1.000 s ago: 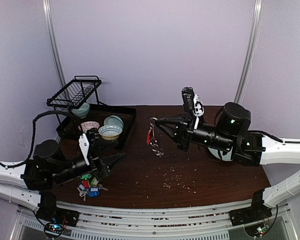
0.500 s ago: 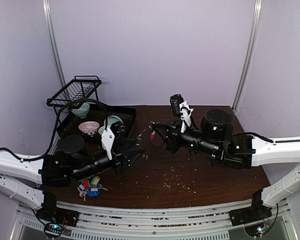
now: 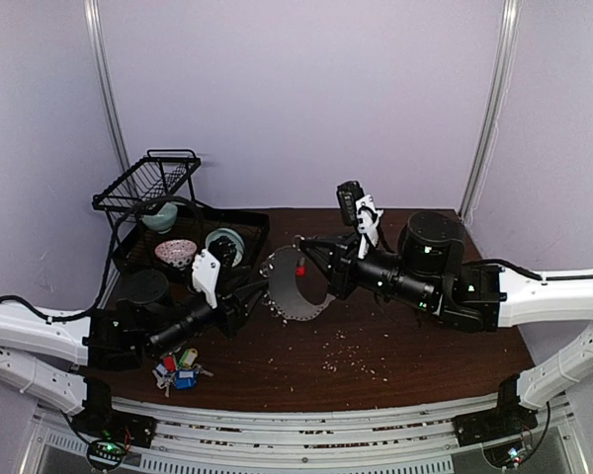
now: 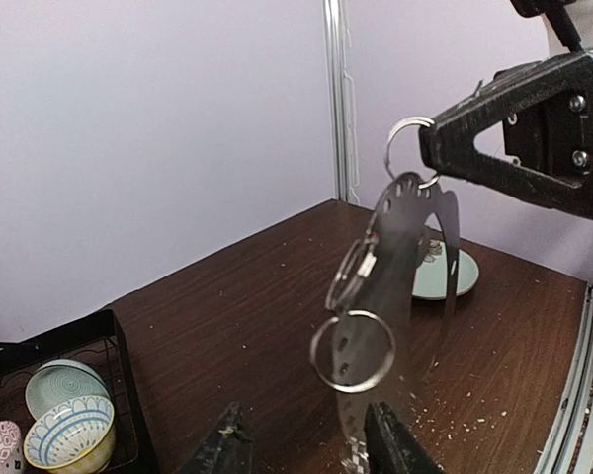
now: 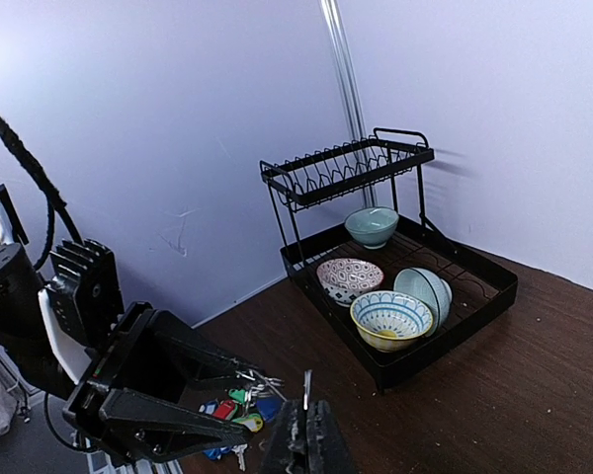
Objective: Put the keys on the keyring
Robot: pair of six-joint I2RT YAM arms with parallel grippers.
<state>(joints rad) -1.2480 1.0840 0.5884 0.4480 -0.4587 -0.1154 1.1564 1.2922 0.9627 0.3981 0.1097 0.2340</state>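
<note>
Keyring (image 4: pixel 403 237) hangs in the air above the tabletop (image 3: pixel 395 346), pinched at its top rim by your clenched right fingers (image 4: pixel 447 154), probably so that its wire rings (image 4: pixel 358 390) dangle free for threading. Your left fingers (image 4: pixel 390 446) stand parted astride its lower edge, seemingly to steady it, and are not yet gripping. Both wrist views show you that straddle. The top and right wrist views show the keys (image 3: pixel 178 373) heaped on the tabletop at the near left, well apart from it.
</note>
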